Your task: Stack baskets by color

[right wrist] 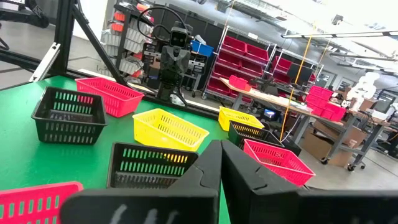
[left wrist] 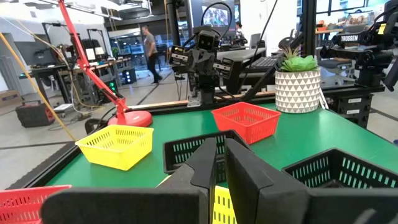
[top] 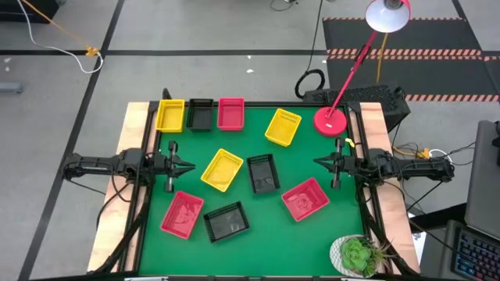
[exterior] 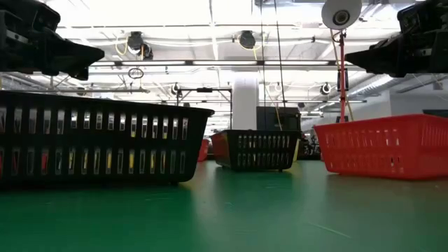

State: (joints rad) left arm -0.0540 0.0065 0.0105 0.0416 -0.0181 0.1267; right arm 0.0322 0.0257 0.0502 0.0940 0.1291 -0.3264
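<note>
Your left gripper [top: 190, 165] and right gripper [top: 317, 162] hover at opposite table [top: 266, 234] edges, fingers closed on nothing; nine baskets [top: 222, 169] lie unstacked.

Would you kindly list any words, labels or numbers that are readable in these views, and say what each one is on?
"TROSSEN": white letters on the dark robot frame behind the plant pot, seen in the left wrist view.
Baskets: no text visible on them.
Lamp: no text visible.
Shelf bins in the room, right wrist view: any labels are too small to read.
</note>
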